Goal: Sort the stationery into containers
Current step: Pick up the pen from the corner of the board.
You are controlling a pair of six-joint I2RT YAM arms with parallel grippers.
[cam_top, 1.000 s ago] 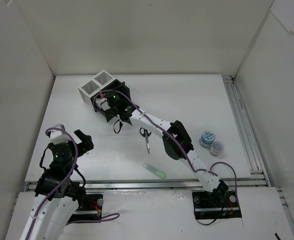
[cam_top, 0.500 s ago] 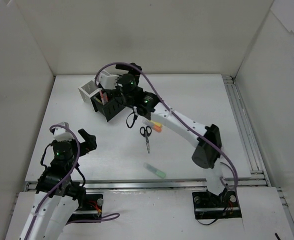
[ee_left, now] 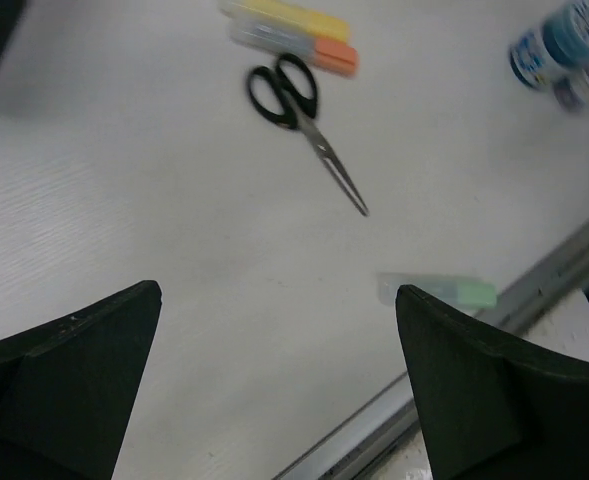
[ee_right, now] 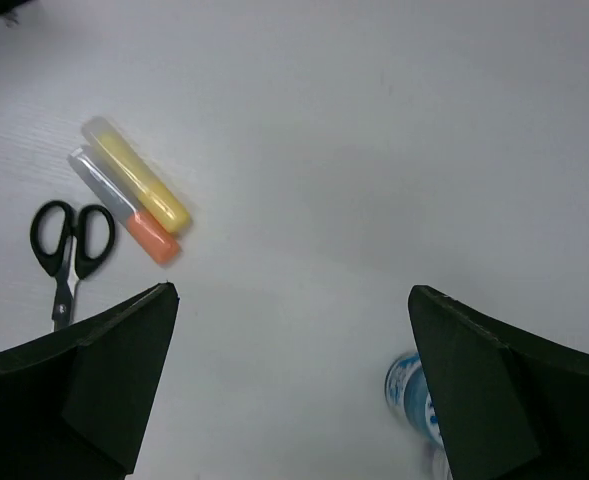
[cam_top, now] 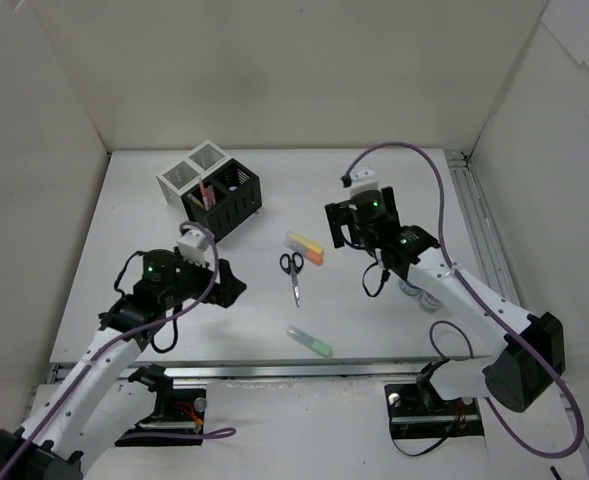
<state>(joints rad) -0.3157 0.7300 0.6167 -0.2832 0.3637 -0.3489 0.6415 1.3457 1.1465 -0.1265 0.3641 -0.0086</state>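
**Stationery, loose on the surface [cam_top: 154,300]**
- Scissors [cam_top: 292,272]: lies flat mid-surface, handles toward 12 o'clock, blades toward 6.
- Yellow highlighter [cam_top: 302,241] and orange highlighter [cam_top: 312,255]: lie side by side, seemingly touching, just off the scissor handles at 1 o'clock.
- Green highlighter [cam_top: 311,342]: lies alone at 6 o'clock of the scissors, near the front rail.

**Containers [cam_top: 212,195]**
- Stands at 10 o'clock of the surface, with a few coloured sticks already in the black cups.

**Fingers**
- Left fingers [ee_left: 74,370]: spread wide, empty, above bare surface at 8 o'clock of the scissors.
- Right fingers [ee_right: 84,380]: spread wide, empty, at 3 o'clock of the highlighter pair.

**Hazards, as judged**
- Pinching one of the paired highlighters likely drags or flicks its neighbour, or takes both at once.
- Scissors sit low and thin, so probably skids under closing fingers rather than lifting.
- Green highlighter, round and close to the rail, may roll off if nudged.
- Both arms face the same central cluster, which risks a clash.
- Blue-lidded jars [ee_right: 414,385] sit close under the right arm and could be toppled by a sweep.

**View against view**
- Top external alone shows the containers and both arms, and largely hides the jars behind the right arm.
- Left wrist shows the green highlighter and the rail, absent from right wrist.
- Right wrist shows the clear caps on the pair.
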